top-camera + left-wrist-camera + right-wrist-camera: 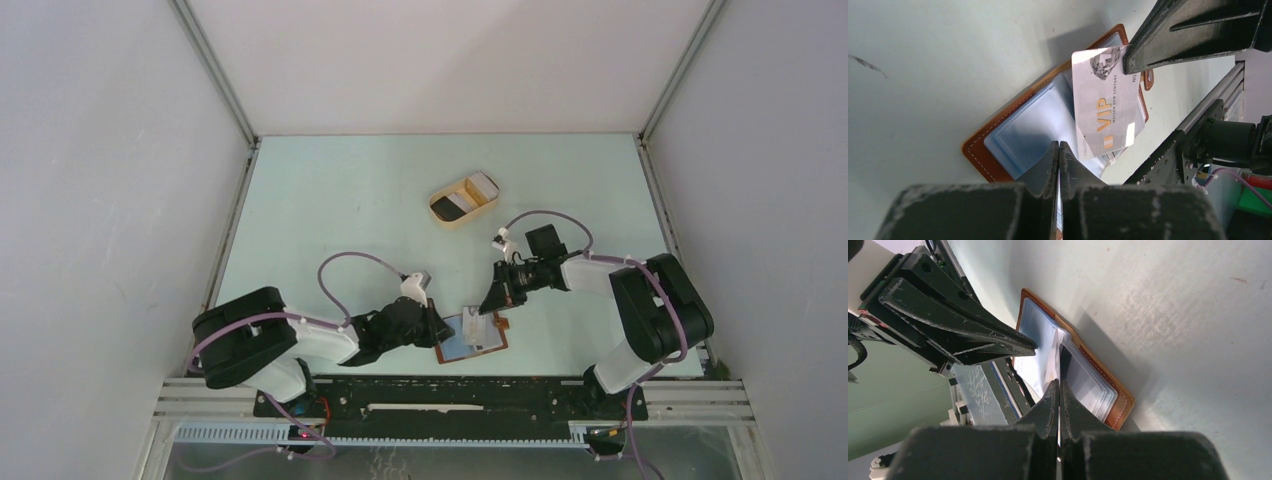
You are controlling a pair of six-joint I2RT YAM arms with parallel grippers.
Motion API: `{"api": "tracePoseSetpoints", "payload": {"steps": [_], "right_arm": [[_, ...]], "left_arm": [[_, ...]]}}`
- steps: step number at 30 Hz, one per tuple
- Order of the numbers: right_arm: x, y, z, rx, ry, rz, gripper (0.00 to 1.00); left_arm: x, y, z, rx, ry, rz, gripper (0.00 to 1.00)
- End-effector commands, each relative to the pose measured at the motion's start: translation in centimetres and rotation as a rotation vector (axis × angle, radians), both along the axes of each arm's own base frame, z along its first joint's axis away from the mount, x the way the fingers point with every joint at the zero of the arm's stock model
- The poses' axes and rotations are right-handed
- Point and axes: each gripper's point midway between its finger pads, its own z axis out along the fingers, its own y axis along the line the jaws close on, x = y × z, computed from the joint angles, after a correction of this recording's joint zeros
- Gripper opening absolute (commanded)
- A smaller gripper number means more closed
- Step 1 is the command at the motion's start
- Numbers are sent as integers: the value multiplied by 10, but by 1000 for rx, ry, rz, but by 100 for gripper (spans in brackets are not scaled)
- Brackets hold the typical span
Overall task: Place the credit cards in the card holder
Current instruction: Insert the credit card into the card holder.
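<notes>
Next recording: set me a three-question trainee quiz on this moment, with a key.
1. True or false: the wallet lies closed.
2. Which hand holds the VIP card?
3. The other cards lie: A in the tray; B on the wallet; C under an arm.
Key: 1 false, it lies open. 2 the right hand. 3 A.

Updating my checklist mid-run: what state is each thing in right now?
card holder: open, lying flat, clear sleeves showing.
VIP card: held by a corner, tilted, lower edge at the sleeves.
right hand: shut on the VIP card.
left hand: shut, tips at a sleeve.
tray: black and pale cards inside.
</notes>
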Motion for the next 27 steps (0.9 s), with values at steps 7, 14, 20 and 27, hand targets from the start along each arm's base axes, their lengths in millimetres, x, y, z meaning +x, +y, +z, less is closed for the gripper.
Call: {"api": "tracePoseSetpoints", "payload": {"steps": [7,14,20,27], "right_arm": [[-6,0,-14,-53,21,0,0],[-8,1,-15,-49,32,6,0],[-12,3,-15,-40,47,17,0],[-13,4,-14,-31,53,25,0]], "left_arm": [[7,4,20,10,-73,9,16],[-2,16,30,-36,-54,19,39],[-12,23,21,-36,7,24,48],[-18,24,7,-6,60,35,49]]}}
